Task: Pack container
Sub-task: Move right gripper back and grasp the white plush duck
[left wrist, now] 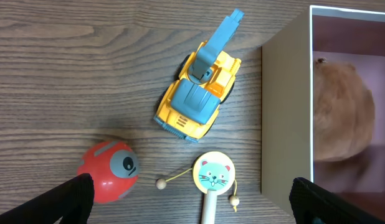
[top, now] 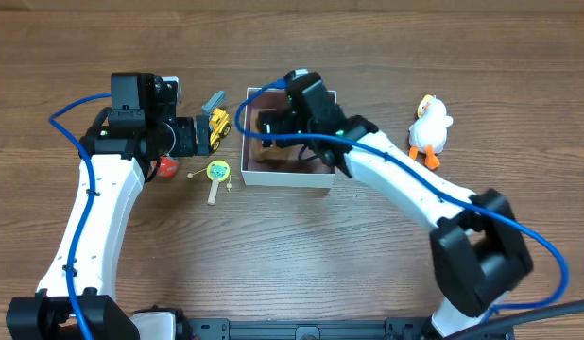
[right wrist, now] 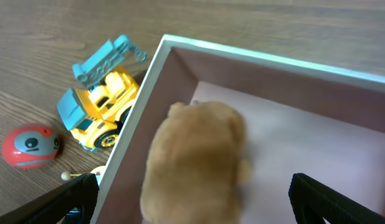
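Note:
The container (top: pixel 284 177) is a square white box with a dusty pink inside, at the table's middle; it also shows in the left wrist view (left wrist: pixel 285 112) and the right wrist view (right wrist: pixel 255 59). A tan plush toy (right wrist: pixel 195 162) lies inside it, also seen in the left wrist view (left wrist: pixel 339 112). My right gripper (right wrist: pixel 189 199) is open above the box, its fingers wide on either side of the plush. My left gripper (left wrist: pixel 191 202) is open above a cat-face rattle drum (left wrist: pixel 212 177), a red ball toy (left wrist: pixel 109 171) and a yellow-blue excavator (left wrist: pixel 199 93).
A white duck plush (top: pixel 430 127) with orange feet lies on the wood table to the right of the container. The excavator (top: pixel 216 121), rattle (top: pixel 217 174) and red ball (top: pixel 165 168) lie just left of the box.

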